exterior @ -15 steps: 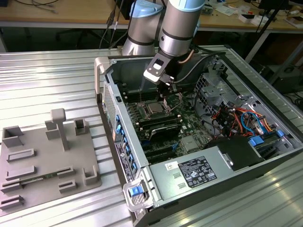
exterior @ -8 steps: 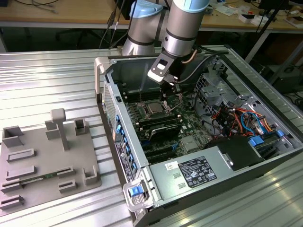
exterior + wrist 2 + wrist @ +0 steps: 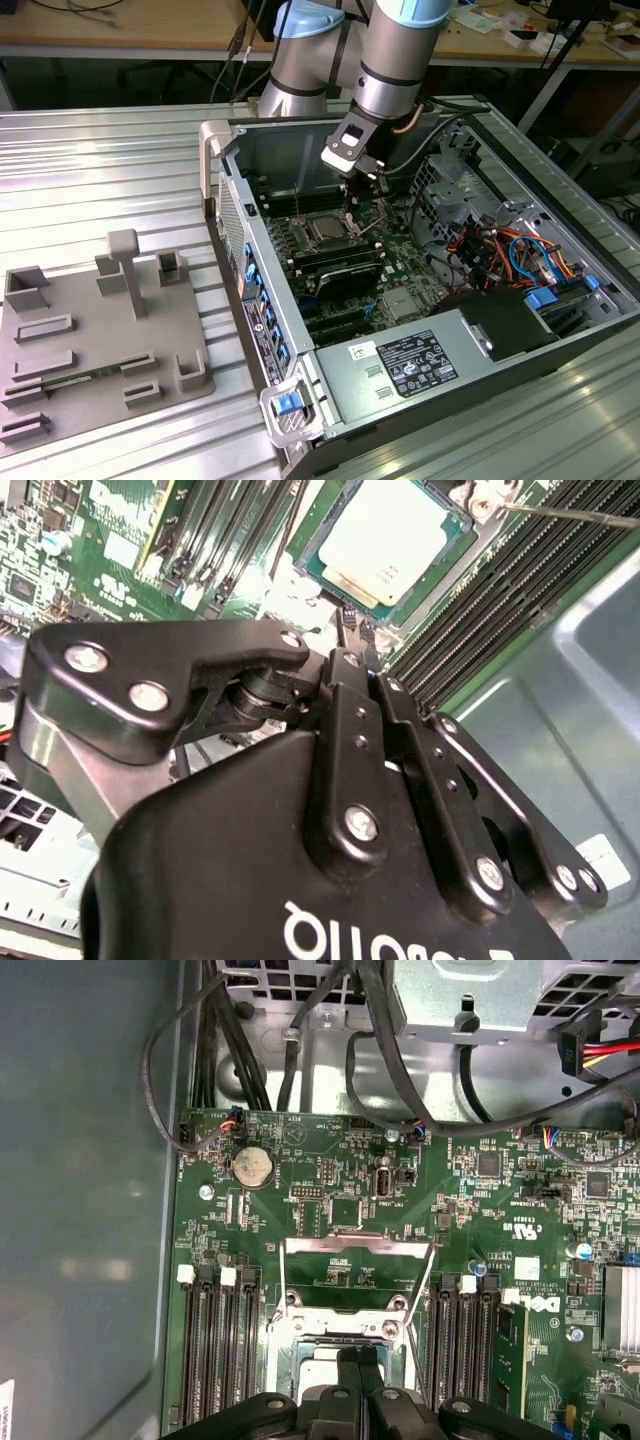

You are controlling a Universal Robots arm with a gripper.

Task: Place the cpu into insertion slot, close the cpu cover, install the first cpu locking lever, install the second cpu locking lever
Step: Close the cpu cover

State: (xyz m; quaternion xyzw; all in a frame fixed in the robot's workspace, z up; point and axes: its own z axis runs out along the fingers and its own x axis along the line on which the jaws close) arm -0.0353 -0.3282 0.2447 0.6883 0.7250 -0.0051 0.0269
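1. I see a big robot arm reaching down into an open computer case [image 3: 232, 190]. The case lies on a ribbed metal table [image 3: 100, 170].
2. The gripper [image 3: 353, 200] hangs low over the green board [image 3: 450, 1210] inside the case.
3. In both wrist views the jaws of the gripper [image 3: 354, 630] [image 3: 358, 1358] are pressed together. Nothing is between them.
4. The cpu [image 3: 385, 540] is a small flat square with a dull silver top. It lies flat in the slot [image 3: 300, 1325], silver side up.
5. In the exterior view, the cpu [image 3: 325, 229] is just to the exterior view's left of the gripper tip.
6. The gripper tip is just beside one edge of the cpu. I cannot tell if it touches anything.
7. The cover [image 3: 355, 1246] is open. It is swung up off the cpu, and I can see the green board through its window.
8. Two thin levers [image 3: 283, 1295] stick up, one on each side of the cover. They are not locked down.
9. Long black memory slots [image 3: 215, 1350] run along both sides of the slot.
10. A round silver battery [image 3: 251, 1165] sits on the board past the cover.
11. A grey power box [image 3: 420, 365] sits at the near end of the case.
12. A flat grey tray [image 3: 90, 330] with little stands lies on the table, well apart from the case, on the exterior view's left.
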